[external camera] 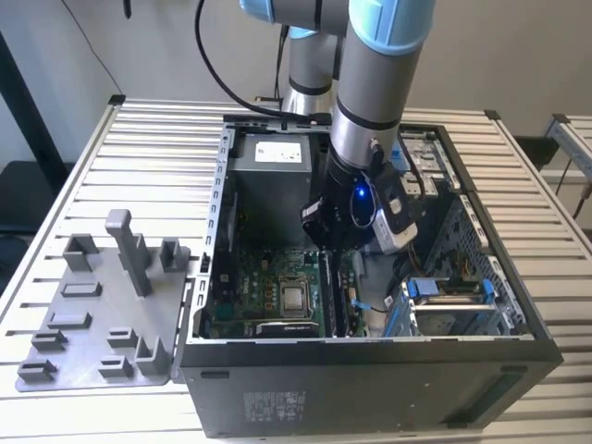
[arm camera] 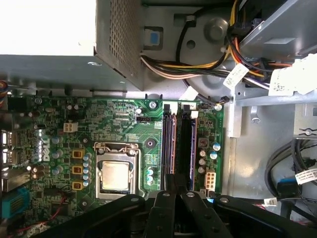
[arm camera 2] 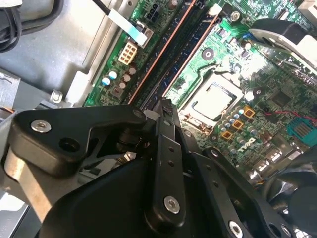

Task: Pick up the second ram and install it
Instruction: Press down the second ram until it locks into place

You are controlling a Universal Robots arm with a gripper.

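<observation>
My gripper (external camera: pixel 328 246) hangs inside the open computer case (external camera: pixel 370 370), just over the motherboard. In both wrist views its black fingers come together above the near end of two long, dark memory slots (arm camera: pixel 177 148) (arm camera 2: pixel 173 54) beside the processor socket (arm camera: pixel 115 174). The fingertips (arm camera: pixel 167 191) stand almost touching, with the gripper (arm camera: pixel 173 186) (arm camera 2: pixel 166 105) shut. The second ram is hidden: I cannot tell whether a stick sits between the fingers or in a slot. Brownish lines run along the slot nearer the processor.
The grey power-supply box (external camera: pixel 273 171) fills the case's far end, with a cable bundle (arm camera: pixel 198 69) next to it. A drive cage (external camera: pixel 449 301) stands at the exterior view's right. A grey tray with upright pegs (external camera: pixel 92 314) lies on the slatted table, left of the case.
</observation>
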